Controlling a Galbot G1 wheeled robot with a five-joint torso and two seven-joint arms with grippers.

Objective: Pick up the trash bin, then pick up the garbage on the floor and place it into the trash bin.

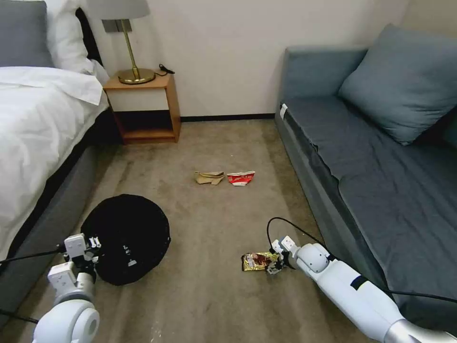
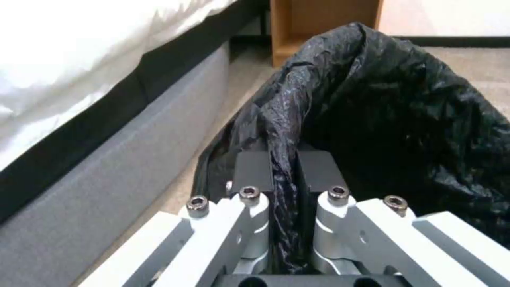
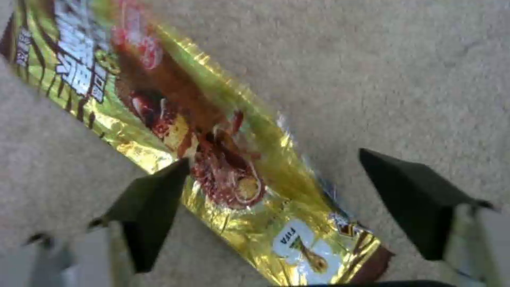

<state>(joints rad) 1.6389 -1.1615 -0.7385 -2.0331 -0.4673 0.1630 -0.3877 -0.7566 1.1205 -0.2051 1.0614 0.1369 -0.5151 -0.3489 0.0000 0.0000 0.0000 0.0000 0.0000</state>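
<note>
Right hand (image 3: 271,207) is down at the beige carpet (image 1: 209,295) beside the grey-blue sofa (image 1: 381,190), fingers spread wide either side of the shiny yellow-red snack wrapper (image 3: 212,159), not yet closed on it. Left hand (image 2: 287,175) is clamped on the crinkled black bag rim of the small round trash bin (image 1: 128,238), next to the white-sheeted bed (image 1: 38,124). Farther off lie crumpled brown paper (image 1: 209,177) and a crushed red-white cup (image 1: 241,178), side by side.

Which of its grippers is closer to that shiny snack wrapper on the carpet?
The right gripper, open and straddling the snack wrapper. The left gripper is far off, shut on the trash bin bag by the bed.
</note>
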